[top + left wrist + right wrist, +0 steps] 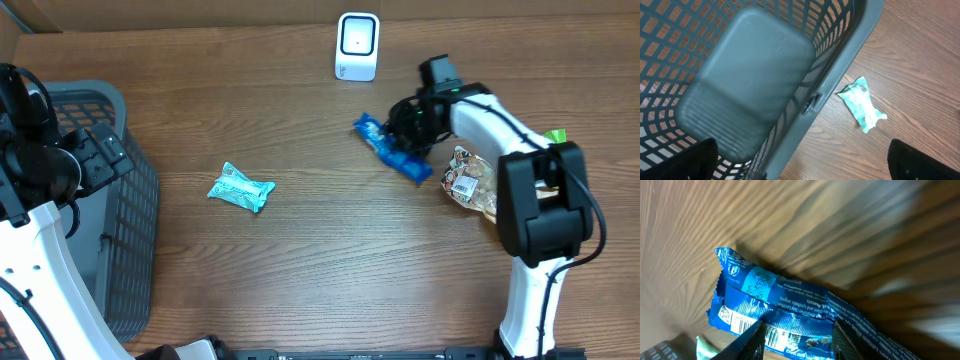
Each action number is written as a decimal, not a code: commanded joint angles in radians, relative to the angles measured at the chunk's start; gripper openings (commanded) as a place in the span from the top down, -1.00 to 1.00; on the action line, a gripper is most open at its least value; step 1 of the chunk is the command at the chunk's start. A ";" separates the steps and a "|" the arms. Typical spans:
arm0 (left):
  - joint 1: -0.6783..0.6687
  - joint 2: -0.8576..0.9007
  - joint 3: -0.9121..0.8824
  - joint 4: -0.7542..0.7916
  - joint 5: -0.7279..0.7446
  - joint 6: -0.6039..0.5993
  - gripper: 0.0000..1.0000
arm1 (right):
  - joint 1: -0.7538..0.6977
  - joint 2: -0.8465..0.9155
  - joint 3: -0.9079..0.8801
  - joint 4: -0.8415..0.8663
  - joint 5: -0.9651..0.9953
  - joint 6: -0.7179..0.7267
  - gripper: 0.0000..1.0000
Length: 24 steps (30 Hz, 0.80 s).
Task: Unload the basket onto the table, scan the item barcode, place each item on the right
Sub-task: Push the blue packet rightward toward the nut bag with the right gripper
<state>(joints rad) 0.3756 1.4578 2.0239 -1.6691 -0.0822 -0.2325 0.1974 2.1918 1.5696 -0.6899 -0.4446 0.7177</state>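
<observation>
Right gripper: down on the blue wrapper. In the wrist view a dark finger shows at each side of the pack's near part. Jaws partly apart with foil between them; I cannot tell whether they are clamped.
Blue wrapper, place: flat on the table, right of centre, directly under the right gripper and near the scanner.
Blue wrapper, long axis: diagonal in the overhead view, running from far-left to near-right. The far-left end points roughly toward the scanner.
Blue wrapper, facing: a printed seam side is up. A barcode shows near the crimped end, partly behind the left-hand finger.
Bearing for the move: scanner lies beyond the wrapper's far-left end, so travel would be away from the robot and slightly left. My judgement is that the code must be tipped from facing up to facing the scanner window.
Neighbours: tan snack bag just beside the wrapper's near-right end; teal packet well apart to the left.
Nearer arm: right, already on the item.
Left gripper: fingers wide apart, holding nothing, hanging over the grey basket at the far left — well away from the wrapper.
</observation>
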 commanded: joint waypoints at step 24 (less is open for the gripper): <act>0.004 -0.006 0.005 0.001 0.004 0.008 -0.99 | 0.058 -0.288 -0.041 -0.086 0.077 -0.771 -0.35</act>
<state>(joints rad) 0.3756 1.4582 2.0239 -1.6691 -0.0822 -0.2325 0.1947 1.8954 1.5539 -0.7750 -0.2752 0.1398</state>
